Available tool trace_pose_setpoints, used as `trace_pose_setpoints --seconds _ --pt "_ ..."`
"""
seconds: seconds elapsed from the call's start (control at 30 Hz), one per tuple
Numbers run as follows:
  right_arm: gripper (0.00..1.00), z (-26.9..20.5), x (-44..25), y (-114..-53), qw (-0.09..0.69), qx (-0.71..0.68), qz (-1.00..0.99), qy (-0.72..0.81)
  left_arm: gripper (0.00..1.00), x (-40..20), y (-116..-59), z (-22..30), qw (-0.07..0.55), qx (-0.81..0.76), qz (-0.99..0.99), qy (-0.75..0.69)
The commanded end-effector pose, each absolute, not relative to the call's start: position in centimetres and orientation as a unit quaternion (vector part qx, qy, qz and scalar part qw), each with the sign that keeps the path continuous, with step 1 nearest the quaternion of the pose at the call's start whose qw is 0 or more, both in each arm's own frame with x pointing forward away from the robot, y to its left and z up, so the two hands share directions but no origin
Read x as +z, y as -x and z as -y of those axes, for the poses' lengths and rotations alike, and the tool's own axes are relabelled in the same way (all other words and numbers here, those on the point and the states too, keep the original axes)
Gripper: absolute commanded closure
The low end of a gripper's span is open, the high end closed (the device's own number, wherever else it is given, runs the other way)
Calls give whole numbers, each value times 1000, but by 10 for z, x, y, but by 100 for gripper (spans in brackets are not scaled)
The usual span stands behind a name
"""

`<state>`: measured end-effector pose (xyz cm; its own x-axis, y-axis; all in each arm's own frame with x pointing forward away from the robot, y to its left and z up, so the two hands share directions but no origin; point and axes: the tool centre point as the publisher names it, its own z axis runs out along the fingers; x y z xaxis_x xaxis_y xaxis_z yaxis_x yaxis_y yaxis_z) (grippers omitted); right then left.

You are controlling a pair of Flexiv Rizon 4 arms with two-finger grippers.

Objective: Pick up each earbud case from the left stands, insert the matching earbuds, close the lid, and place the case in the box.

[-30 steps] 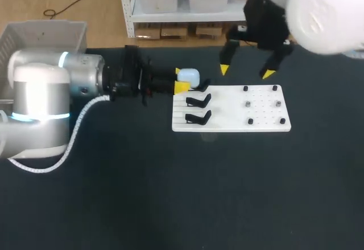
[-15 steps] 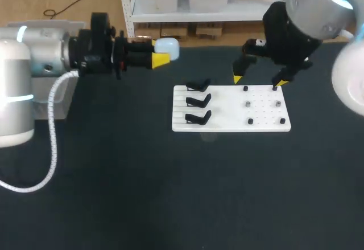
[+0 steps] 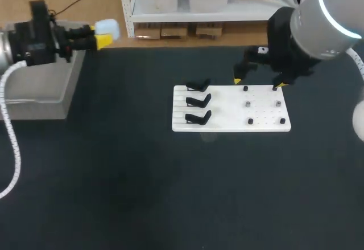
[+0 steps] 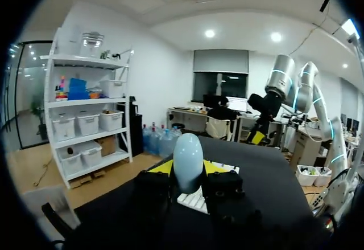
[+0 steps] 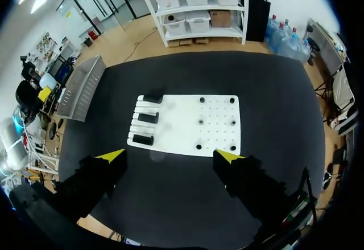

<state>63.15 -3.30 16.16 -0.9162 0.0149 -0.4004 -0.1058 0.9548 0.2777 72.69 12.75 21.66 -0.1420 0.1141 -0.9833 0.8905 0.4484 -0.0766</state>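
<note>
- Head view: the left claw (image 3: pixel 103 37), entering from 9 o'clock, is clamped on a pale earbud case (image 3: pixel 108 29) and holds it in the air.
- The case hangs past the far right corner of the grey box (image 3: pixel 40 107). The box's open hollow lies at about 7 o'clock from the case. My judgement is that the drop calls for a short pull back and down, clearing the near rim.
- The right claw (image 3: pixel 257 82) is spread wide and empty. It hovers over the far edge of the white board (image 3: pixel 227 122), near its dark pegs (image 3: pixel 245 89). This arm is well apart from the box, so the left arm is the nearer one.
- Three black stands (image 3: pixel 198 99) sit along the board's 9 o'clock side, all bare. Open dark desk (image 3: pixel 170 193) lies between the board and the box.
- Left wrist view: the case (image 4: pixel 188 160) stands upright between the two yellow tips. Its long axis runs out along the fingers, and both fingers press its sides.
- Right wrist view: the claw (image 5: pixel 169 156) gapes with nothing between its tips. The board (image 5: pixel 187 126) is ahead of it, and the box (image 5: pixel 79 87) lies beyond the stands.
</note>
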Motion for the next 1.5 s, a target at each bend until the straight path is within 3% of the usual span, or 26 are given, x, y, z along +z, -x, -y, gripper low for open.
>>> trace_pose_setpoints --seconds 0.03,0.3,0.63,1.17,1.2,1.23,1.27,1.5 --pt "0 34 161 -628 258 148 -954 14 100 224 -719 -157 569 -289 -700 -321" --pt "0 34 161 -628 258 148 -954 14 100 227 -734 -227 552 -219 -747 -298" --pt "0 34 161 -628 258 148 -954 14 100 168 -766 -306 507 -168 -812 -237" --pt "0 34 161 -628 258 148 -954 14 100 111 -805 -349 450 -161 -851 -218" --pt "0 34 161 -628 258 148 -954 14 76 110 -805 -350 446 -159 -853 -221" --pt "0 34 161 -628 258 148 -954 14 45 110 -805 -350 444 -158 -854 -221" --pt "0 34 161 -628 258 148 -954 14 0 109 -805 -351 444 -158 -854 -221" --pt "0 34 161 -628 258 148 -954 14 0 111 -796 -357 443 -149 -856 -223"
